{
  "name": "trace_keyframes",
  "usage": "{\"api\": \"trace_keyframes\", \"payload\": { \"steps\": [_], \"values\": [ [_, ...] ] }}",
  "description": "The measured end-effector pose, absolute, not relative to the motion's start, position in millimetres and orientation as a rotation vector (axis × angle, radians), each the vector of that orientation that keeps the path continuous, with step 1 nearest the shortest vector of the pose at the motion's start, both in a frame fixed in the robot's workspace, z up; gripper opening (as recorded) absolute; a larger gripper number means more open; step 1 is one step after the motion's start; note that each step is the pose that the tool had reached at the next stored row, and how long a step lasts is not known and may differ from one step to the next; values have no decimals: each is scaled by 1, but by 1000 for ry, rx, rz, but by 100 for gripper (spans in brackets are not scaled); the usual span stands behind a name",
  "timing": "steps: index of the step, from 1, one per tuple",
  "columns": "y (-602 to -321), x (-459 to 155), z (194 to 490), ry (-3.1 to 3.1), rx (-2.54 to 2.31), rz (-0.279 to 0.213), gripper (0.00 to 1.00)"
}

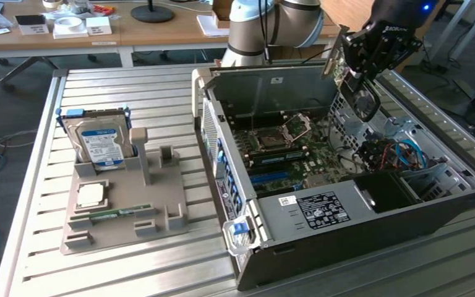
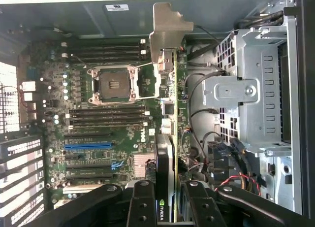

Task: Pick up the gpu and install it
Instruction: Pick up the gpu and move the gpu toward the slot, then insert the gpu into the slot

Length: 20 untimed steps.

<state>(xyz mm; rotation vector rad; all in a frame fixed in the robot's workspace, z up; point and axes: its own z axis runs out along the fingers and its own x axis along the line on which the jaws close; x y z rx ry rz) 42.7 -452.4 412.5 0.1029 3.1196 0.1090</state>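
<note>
In the exterior view the gripper (image 1: pixel 371 55) covers the upper part of the gpu (image 1: pixel 365 102), and the arm (image 1: pixel 271 25) and the far desk (image 1: pixel 138 34) are cut off by the top edge. From the wrist the gpu shows edge-on, its faces hidden, masking a strip of the motherboard (image 2: pixel 113 118), and the fingers (image 2: pixel 142 207) run off the picture. Print on the hard drive (image 1: pixel 97 145) at the exterior view's left and on the sticker (image 1: pixel 324 210) at the near end of the case (image 1: pixel 370 247) is too small to read.

One gpu (image 2: pixel 166 40), one hard drive (image 1: pixel 101 145)
</note>
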Motion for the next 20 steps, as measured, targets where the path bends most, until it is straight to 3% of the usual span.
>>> {"api": "trace_keyframes", "payload": {
  "steps": [20],
  "values": [
    [-452, 47, 413, 3120, 101, 109, 27]
  ]
}}
